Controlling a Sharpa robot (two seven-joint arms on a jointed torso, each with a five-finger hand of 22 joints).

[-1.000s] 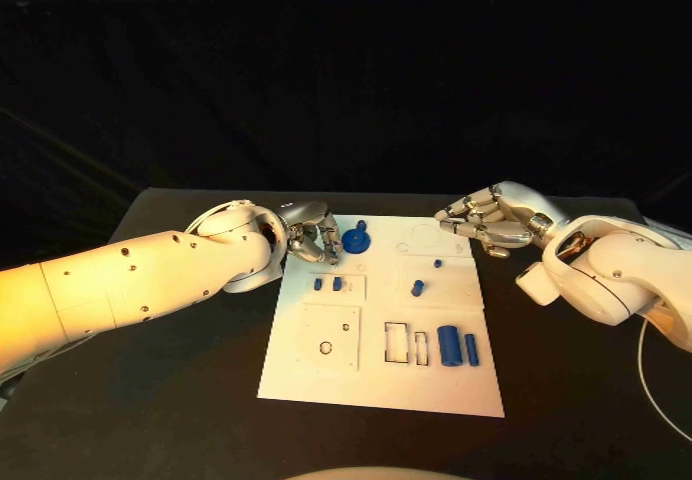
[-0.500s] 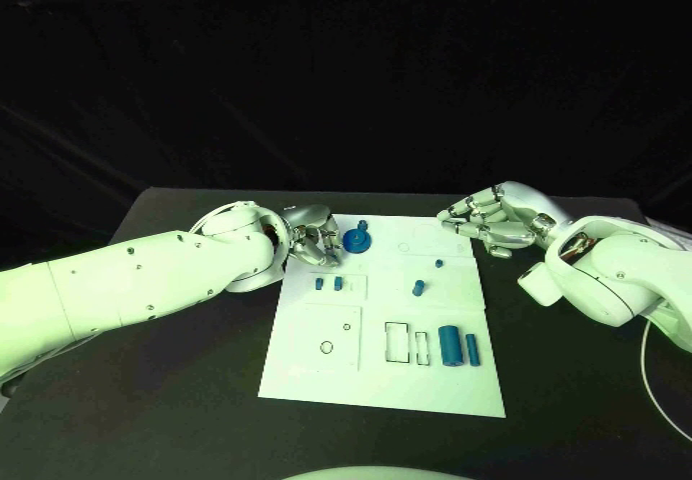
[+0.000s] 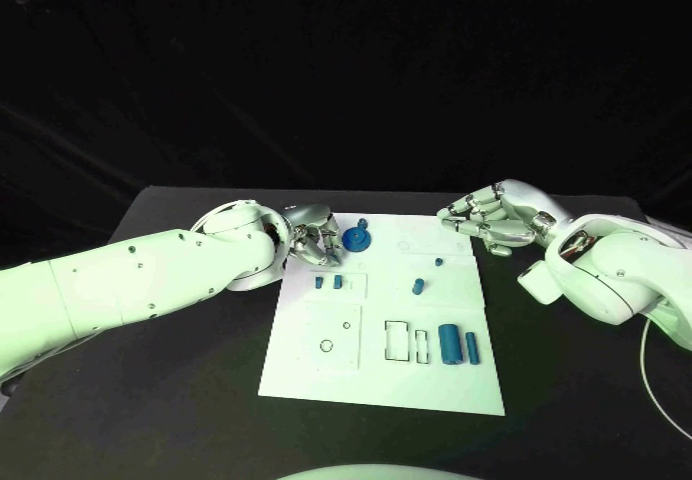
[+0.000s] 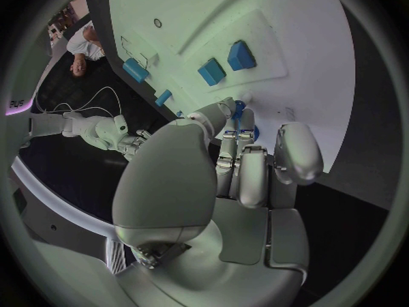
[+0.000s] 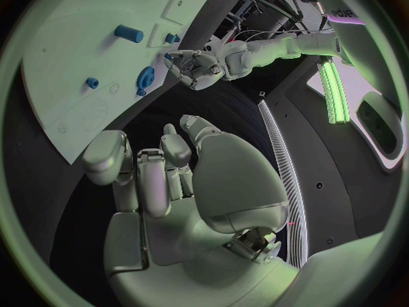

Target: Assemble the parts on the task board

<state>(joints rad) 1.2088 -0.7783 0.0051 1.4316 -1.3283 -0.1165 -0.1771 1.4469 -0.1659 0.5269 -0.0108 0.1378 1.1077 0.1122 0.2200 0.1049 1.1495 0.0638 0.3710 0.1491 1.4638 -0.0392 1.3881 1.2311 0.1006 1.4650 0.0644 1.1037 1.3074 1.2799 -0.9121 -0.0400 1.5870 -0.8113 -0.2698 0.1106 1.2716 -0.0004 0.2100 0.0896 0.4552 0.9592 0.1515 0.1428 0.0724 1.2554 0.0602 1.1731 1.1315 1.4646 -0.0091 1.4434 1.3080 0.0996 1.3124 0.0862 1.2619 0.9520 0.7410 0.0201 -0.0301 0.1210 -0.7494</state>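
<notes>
On the near part of the white board [image 3: 382, 390] there is bare surface, and a little farther lie two blue cylinders [image 3: 450, 345] side by side, next to thin rectangular outlines whose depth I cannot make out. Left of them a square plate [image 3: 332, 338] with small holes lies flat. Farther on, two small blue blocks [image 3: 327, 283] sit close together on the left side, and a short blue peg [image 3: 417, 287] and a tiny blue piece [image 3: 438, 264] are toward the right; their exact form is too small to tell. At the far left corner a round blue disc [image 3: 356, 239] lies just beside the fingers of the left hand [image 3: 310, 237]. This hand has its fingers curled downward at the board's edge; whether they touch the disc or grip anything I cannot tell, because the fingers hide the contact. The right hand [image 3: 492, 221] hovers off the far right corner, fingers bent inward, holding nothing.
</notes>
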